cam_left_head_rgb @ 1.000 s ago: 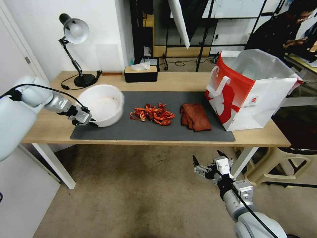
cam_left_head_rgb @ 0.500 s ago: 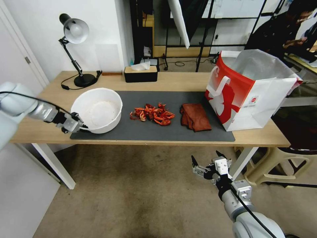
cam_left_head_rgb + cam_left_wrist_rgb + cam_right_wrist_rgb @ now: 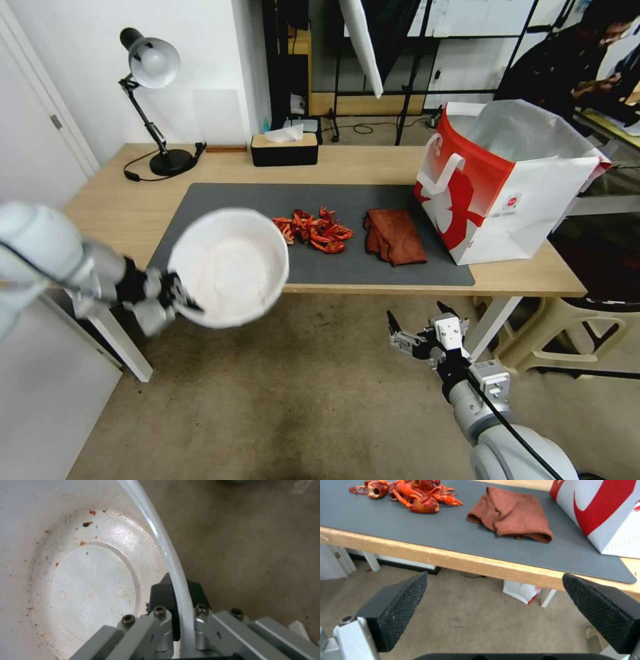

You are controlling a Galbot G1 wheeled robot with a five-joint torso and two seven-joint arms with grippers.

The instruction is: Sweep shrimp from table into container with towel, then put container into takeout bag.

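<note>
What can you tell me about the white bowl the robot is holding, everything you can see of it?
The container is a large round white bowl that looks like smooth plastic, with tall sides and a thin, slightly translucent rim. Its flat bottom has a raised ring and is speckled with small reddish-brown bits; no shrimp lie inside. The left gripper pinches its rim, one of the fingers inside the wall, holding it off the table near the front edge, over the floor, mouth tilted toward the camera. Nothing else touches it.
</note>
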